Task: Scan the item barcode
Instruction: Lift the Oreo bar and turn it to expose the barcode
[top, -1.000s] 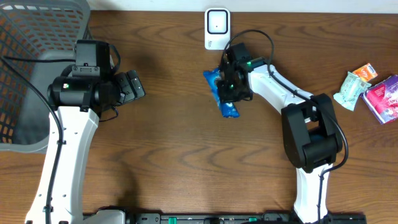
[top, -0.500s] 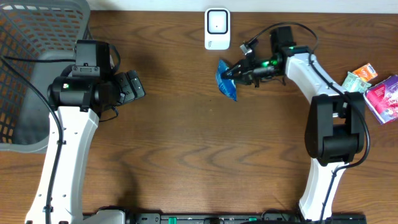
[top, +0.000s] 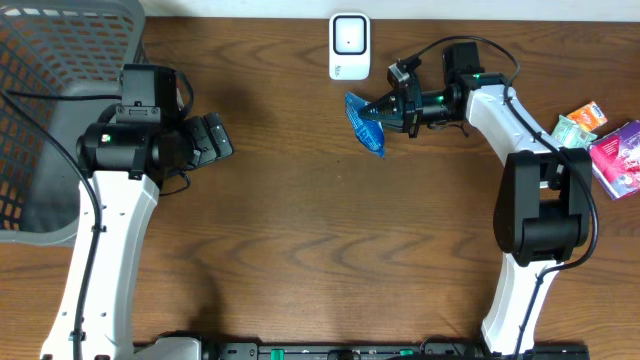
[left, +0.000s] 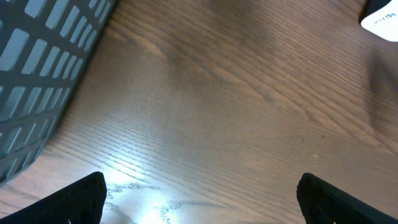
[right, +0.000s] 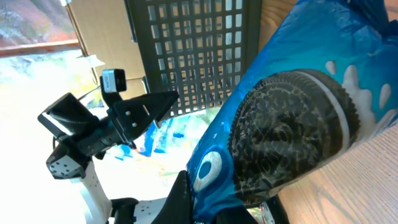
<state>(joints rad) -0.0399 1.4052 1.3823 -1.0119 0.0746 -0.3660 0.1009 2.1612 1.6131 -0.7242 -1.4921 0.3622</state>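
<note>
Glossy plastic packet (top: 366, 123), wood-grain table (top: 300, 250)

- The blue cookie packet (right: 323, 37) hogged pretty much the whole right half of the shot, tilted, with its top running out of frame.
- It had a big dark sandwich cookie print (right: 289, 134) right in the middle, with white splashes around it.
- The right gripper (right: 208, 208) was clamped on the packet's lower end; only one dark finger (right: 180, 199) really showed.
- A sliver of wooden table (right: 354, 186) peeked out in the bottom right corner.
- Behind the packet stood the grey mesh basket (right: 193, 56), with a brown cardboard-looking panel (right: 99, 31) beside it.
- The left arm (right: 93, 140) sat off to the left, black head on a white body.
- Everything further back was a bright blur.
</note>
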